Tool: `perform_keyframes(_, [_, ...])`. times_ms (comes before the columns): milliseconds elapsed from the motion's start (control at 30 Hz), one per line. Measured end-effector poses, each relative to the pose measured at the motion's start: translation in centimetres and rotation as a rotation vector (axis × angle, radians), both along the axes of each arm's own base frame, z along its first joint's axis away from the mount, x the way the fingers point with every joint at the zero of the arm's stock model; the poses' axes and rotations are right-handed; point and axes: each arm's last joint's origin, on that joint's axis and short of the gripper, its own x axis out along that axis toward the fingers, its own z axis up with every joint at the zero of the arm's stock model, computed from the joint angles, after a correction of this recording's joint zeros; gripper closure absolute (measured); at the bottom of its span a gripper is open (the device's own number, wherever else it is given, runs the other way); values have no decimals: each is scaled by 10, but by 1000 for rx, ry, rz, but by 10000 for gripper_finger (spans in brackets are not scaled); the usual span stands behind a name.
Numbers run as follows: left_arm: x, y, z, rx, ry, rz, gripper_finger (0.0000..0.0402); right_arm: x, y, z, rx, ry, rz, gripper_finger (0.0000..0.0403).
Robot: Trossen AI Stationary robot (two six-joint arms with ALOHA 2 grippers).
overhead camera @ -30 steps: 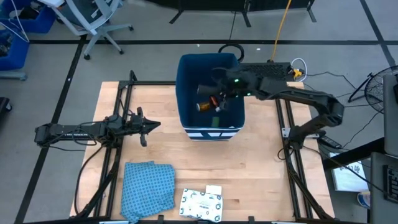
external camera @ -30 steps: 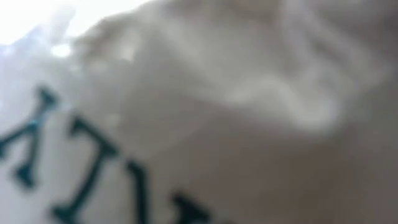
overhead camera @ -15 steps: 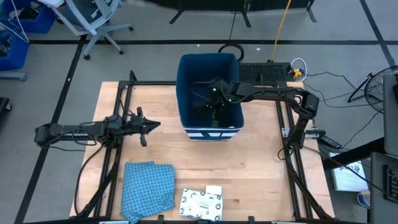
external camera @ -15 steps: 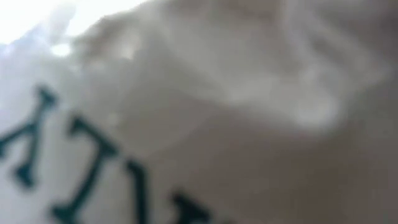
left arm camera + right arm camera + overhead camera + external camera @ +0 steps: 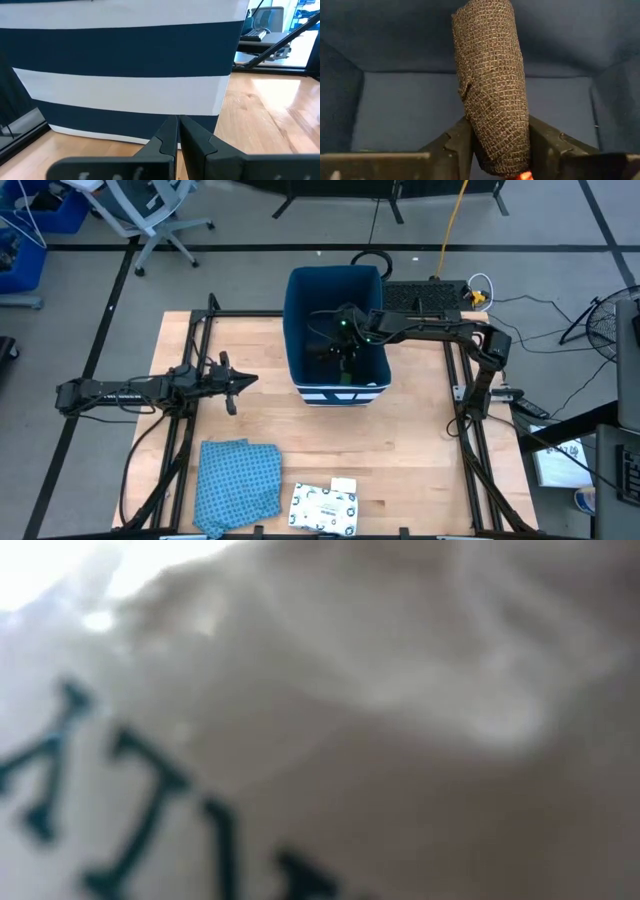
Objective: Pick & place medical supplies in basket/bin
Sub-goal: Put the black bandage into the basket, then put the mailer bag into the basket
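Note:
The dark blue bin [image 5: 335, 330] stands at the table's far middle, with white stripes on its near wall [image 5: 125, 90]. My right gripper [image 5: 345, 348] reaches down inside it and is opening around a black woven roll [image 5: 490, 75]. A red-orange bit [image 5: 520, 176] shows at the roll's base. A small green piece [image 5: 346, 378] lies on the bin floor. The white green-printed pouch [image 5: 325, 507] lies at the table's near edge and fills the low view [image 5: 300, 740]. My left gripper [image 5: 240, 382] waits shut, left of the bin [image 5: 178, 122]. My right gripper still has the black roll between its two fingers [image 5: 455, 142], on the end nearest the wrist [image 5: 487, 137]. The fingers point down into the bin from above and lie along the roll. The roll sticks out beyond the fingertips toward the bin's floor.
A blue patterned cloth [image 5: 238, 480] lies at the near left of the table, beside the pouch. Black frame rails [image 5: 195, 350] run along both sides of the wooden top. Bare wood lies between the bin and the near items.
My right arm has come down from above the bin's rim into the bin, carrying the black roll with it. It has stayed there for the last half second. The left arm has kept still.

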Motion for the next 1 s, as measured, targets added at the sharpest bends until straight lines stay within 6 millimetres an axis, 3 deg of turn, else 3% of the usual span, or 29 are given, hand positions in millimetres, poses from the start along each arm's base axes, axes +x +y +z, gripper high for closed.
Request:
perform_keyframes(300, [0,0,0,-5,-1,0,380,-2,1,-2,43,17,-28,149])
perform_keyframes(533, [0,0,0,-7,-2,0,380,-4,-1,5,-29,16,-70,130])
perform_keyframes(867, [0,0,0,-4,-1,0,380,-28,10,83,-143,-219,-88,129])
perform_keyframes(1000, [0,0,0,-5,0,0,380,-39,21,102,-137,-262,-60,131])
